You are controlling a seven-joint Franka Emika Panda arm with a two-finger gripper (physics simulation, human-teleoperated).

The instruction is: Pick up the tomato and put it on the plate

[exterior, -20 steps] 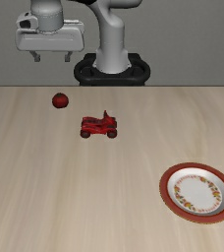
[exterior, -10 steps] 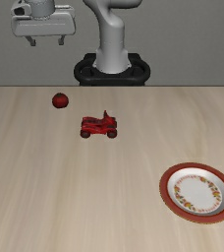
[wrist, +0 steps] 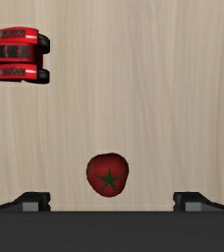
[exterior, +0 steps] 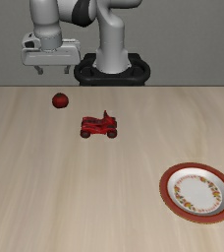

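Lowered since before, the gripper (exterior: 50, 69) hangs over one tomato (exterior: 60, 99), jaws spread; one toy car (exterior: 99, 126), one plate (exterior: 166, 189) sit apart

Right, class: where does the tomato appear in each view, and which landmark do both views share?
Exterior view: the tomato lies on the table toward the exterior view's left, roughly below the open claw.
Wrist view: the tomato sits midway between the claw's two fingers, touching neither.
Shared landmark: the red toy car, a little way from the tomato in both views.
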